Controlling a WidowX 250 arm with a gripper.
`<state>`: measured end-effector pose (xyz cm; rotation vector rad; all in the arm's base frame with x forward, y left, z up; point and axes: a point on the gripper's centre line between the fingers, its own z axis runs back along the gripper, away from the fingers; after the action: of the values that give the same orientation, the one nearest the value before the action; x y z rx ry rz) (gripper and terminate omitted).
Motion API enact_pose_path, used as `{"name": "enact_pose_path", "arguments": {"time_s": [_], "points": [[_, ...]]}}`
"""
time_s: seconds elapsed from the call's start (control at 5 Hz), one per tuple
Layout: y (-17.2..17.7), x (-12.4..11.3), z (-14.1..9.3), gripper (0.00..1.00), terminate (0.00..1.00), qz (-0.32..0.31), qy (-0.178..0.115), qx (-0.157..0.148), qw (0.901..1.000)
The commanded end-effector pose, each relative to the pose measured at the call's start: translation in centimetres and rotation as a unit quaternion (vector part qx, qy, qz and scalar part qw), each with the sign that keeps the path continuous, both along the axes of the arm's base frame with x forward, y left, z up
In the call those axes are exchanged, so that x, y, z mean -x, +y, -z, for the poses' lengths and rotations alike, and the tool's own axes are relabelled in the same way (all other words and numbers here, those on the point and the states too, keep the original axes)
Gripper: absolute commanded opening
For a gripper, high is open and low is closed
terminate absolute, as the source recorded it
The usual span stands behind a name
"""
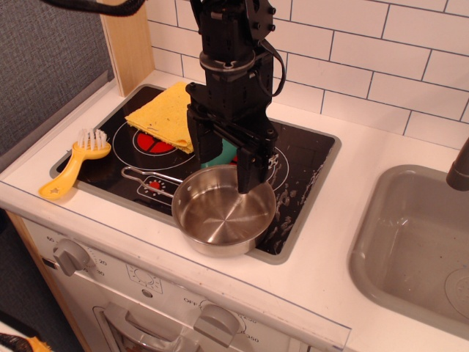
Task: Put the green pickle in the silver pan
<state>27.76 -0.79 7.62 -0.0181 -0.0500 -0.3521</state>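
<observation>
The silver pan (222, 213) stands empty at the front of the black stovetop (311, 158), its wire loop handle (146, 178) pointing left. My gripper (225, 173) hangs over the back part of the pan, fingers pointing down. The green pickle (226, 152) shows as a teal patch between the two fingers, which are fully open; most of it is hidden by them. I cannot tell whether the pickle rests on the stovetop or is lifted off it.
A yellow cloth (165, 114) lies on the back left burner, right behind the gripper. A yellow dish brush (72, 166) lies at the stovetop's left edge. A grey sink basin (418, 246) is at the right, with a dark tap (460, 169). Stove knobs (69, 257) line the front.
</observation>
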Motion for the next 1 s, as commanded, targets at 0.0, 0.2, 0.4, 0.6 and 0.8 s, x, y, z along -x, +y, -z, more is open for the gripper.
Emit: {"name": "enact_pose_path", "arguments": {"time_s": [0.0, 0.2, 0.4, 0.6, 0.8], "points": [[0.0, 0.0, 0.0, 1.00, 0.00, 0.000, 0.000, 0.000, 1.0000], [1.5, -2.4, -0.2, 1.00, 0.00, -0.033, -0.002, 0.002, 0.9994], [2.4, -4.3, -0.1, 1.00, 0.00, -0.057, -0.002, 0.000, 0.9984], [3.1, -5.8, 0.4, 1.00, 0.00, -0.076, 0.002, -0.004, 0.9971], [3.5, -6.5, 2.1, 1.00, 0.00, -0.089, 0.021, -0.013, 0.9958]]}}
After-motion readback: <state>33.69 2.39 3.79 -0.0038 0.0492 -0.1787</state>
